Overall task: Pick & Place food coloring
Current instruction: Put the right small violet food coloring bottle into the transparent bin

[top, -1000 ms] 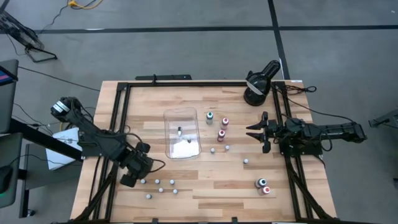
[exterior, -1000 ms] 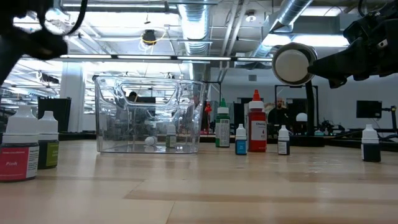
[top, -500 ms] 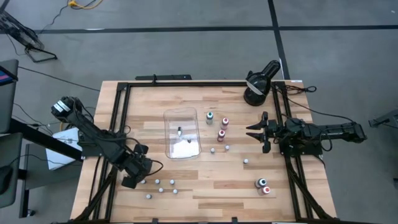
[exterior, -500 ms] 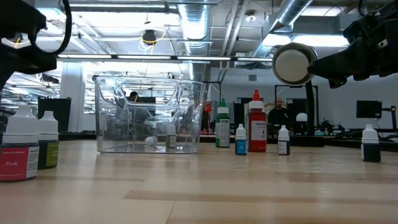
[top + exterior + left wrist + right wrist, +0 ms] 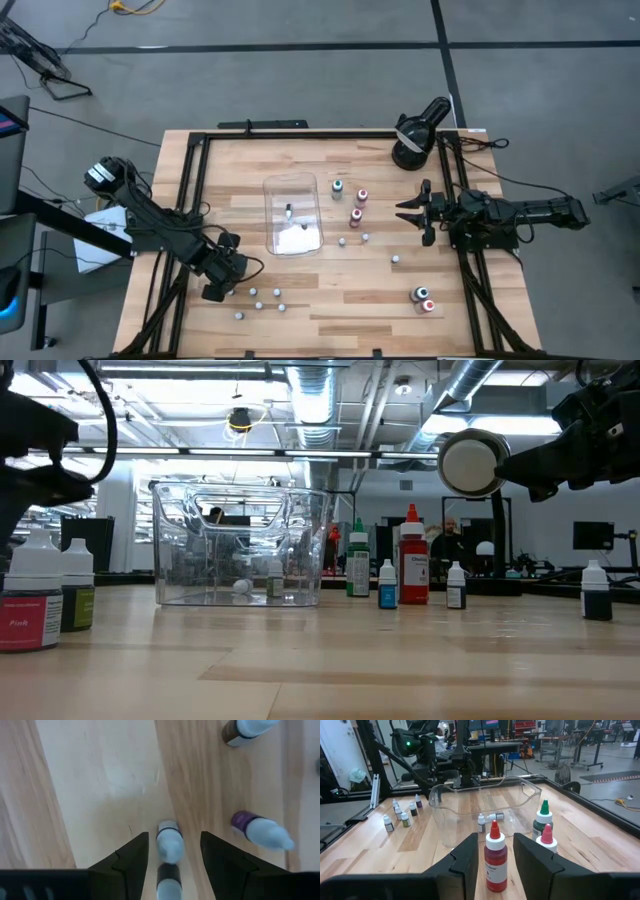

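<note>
Overhead: left gripper (image 5: 217, 288) sits low over the near-left part of the table (image 5: 330, 315), right at the cluster of small white-capped food coloring bottles (image 5: 262, 298). The clear tray (image 5: 292, 213) stands mid-table with a couple of bottles inside. More bottles stand right of the tray, and a red and a teal one sit near-right (image 5: 423, 297). Right gripper (image 5: 414, 211) waits at the right side, off the bottles, fingers spread. A black round lamp-like device (image 5: 413, 137) is at the far-right corner.

Low view: tray (image 5: 238, 545) centre-left, with green- and red-capped bottles and smaller ones to its right (image 5: 410, 556). Two big-looking bottles sit close to the lens at the left (image 5: 30, 605). The lamp head (image 5: 470, 462) shows upper right.

Left wrist: fingers (image 5: 127, 857) are open and straddle one white-capped bottle (image 5: 168, 841), with gaps on both sides, nothing gripped. A purple-banded bottle (image 5: 260, 829) lies just beside it, another at the frame edge (image 5: 246, 728).

Right wrist: fingers (image 5: 462, 857) are apart and empty, facing a red bottle (image 5: 495, 857), with the tray (image 5: 485, 805) beyond it.
</note>
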### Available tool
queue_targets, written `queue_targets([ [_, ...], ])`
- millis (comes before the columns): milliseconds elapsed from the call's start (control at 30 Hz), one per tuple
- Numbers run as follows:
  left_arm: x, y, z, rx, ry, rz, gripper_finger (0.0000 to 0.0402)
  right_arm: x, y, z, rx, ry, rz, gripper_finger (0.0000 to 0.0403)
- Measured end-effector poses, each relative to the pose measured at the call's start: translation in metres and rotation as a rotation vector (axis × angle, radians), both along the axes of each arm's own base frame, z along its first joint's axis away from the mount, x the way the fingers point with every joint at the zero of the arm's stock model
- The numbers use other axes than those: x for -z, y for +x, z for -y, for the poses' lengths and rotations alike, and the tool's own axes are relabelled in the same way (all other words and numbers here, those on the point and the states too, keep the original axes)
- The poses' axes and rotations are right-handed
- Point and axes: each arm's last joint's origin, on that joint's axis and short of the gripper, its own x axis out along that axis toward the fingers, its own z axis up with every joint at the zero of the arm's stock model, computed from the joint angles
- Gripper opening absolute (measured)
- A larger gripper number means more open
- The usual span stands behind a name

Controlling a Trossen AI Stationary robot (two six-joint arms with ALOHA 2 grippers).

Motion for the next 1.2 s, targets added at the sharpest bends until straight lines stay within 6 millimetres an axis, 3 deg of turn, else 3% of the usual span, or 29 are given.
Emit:
queue_targets([
  [233,0.007,0.000,-0.001,0.002,-0.015,0.027,0.0161,0.000,0.000,0.000,0.000,0.000,0.000,0.0113],
  [567,0.006,0.001,-0.001,-0.005,-0.031,0.030,0.0050,0.000,0.000,0.000,0.000,0.000,0.000,0.0113],
  [833,0.001,0.010,-0.002,-0.022,-0.123,0.023,0.0063,0.000,0.000,0.000,0.000,0.000,0.000,0.0113],
  [967,-0.009,0.016,-0.005,-0.027,-0.141,0.052,0.0072,0.000,0.000,0.000,0.000,0.000,0.000,0.0113],
  [1200,-0.034,0.026,-0.020,-0.091,-0.151,0.135,0.0055,0.000,0.000,0.000,0.000,0.000,0.000,0.0113],
])
